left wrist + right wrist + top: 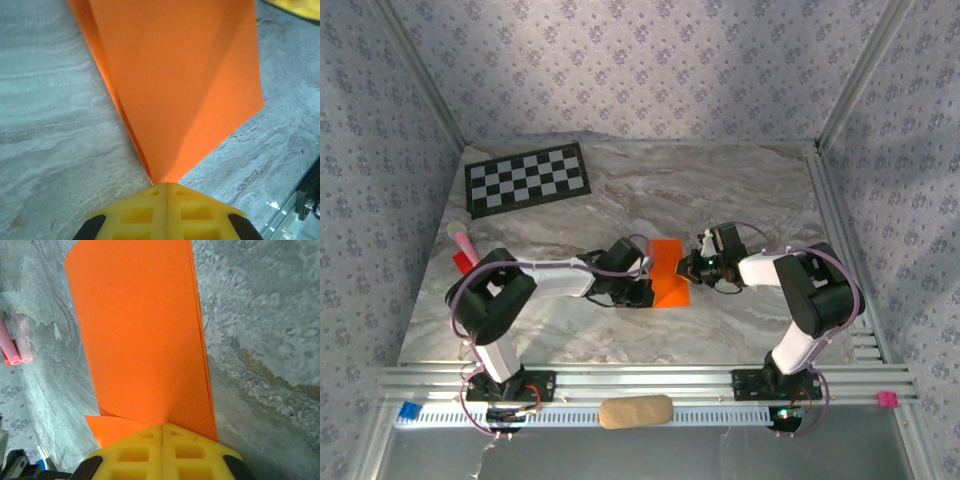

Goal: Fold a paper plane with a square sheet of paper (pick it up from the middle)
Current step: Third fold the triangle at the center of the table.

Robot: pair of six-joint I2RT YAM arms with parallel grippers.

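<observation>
So the orange paper point(668, 275) is sitting about mid-table on the grey marble table point(750, 190), already folded down into a smaller creased shape with layers showing along one edge. It's plain orange all over. The left gripper point(642, 288) has it from the left side. In the left wrist view its yellow fingers point(145, 215) are pressed together with a pointed corner of the paper point(180, 90) coming right out of the seam, so the left gripper point(166, 186) is clamped on it. Same deal on the right side of the paper: the right gripper point(692, 268) is closed on an edge, and up close the right gripper point(162, 426) has its fingers point(190, 452) together with the sheet point(140, 340) fanning out from between them. I can't tell if the paper is lying flat or held just off the surface. Out past the paper to the far left is a black-and-white checkerboard sheet point(528, 180). Well off to its left is a small red and pink thing point(463, 250), which looks like two pink tubes point(15, 342) in the right wrist view. In front of the paper, on the near rail, there's a tan lump point(635, 411).
</observation>
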